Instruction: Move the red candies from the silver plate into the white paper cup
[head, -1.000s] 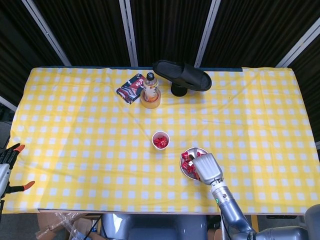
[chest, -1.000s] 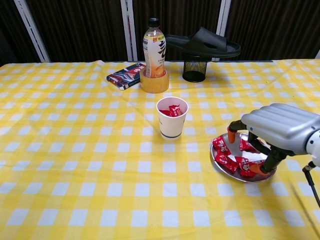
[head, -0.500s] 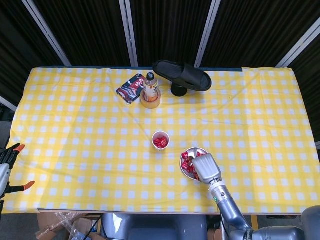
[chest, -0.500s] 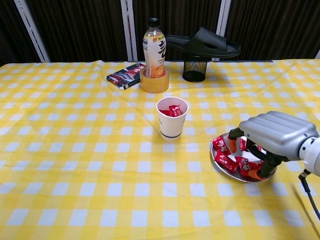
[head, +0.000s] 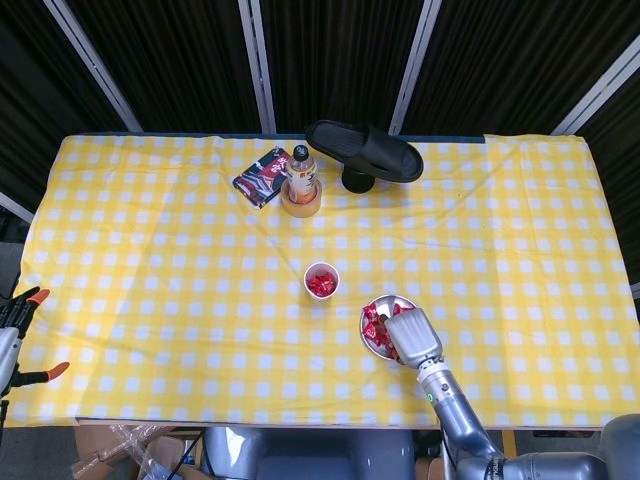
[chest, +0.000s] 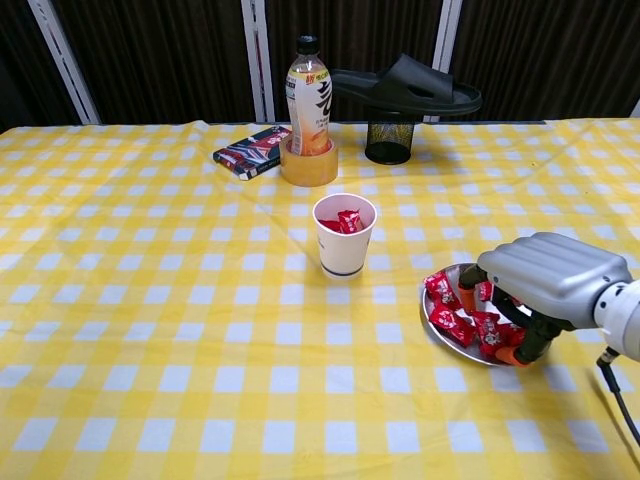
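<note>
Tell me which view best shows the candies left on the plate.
Chest view: the candies lie plainly along the plate's left side. In the head view they are small, half hidden under the right robot hand.

This looks like a robot lab or test stand dressed up as a home table rather than a lived-in room. The desk (head: 150, 300) wears a yellow-and-white checked cloth, yet behind it hang black curtains (head: 180, 60) split by bare metal frame posts (head: 258, 65), closing off the space like a recording booth. The props are an odd household mix: a black slipper (chest: 405, 86) balanced on a mesh pen cup (chest: 389, 139), a drink bottle (chest: 308, 95) standing in a roll of tape (chest: 308, 165), and a small printed packet (chest: 251, 151).
</note>
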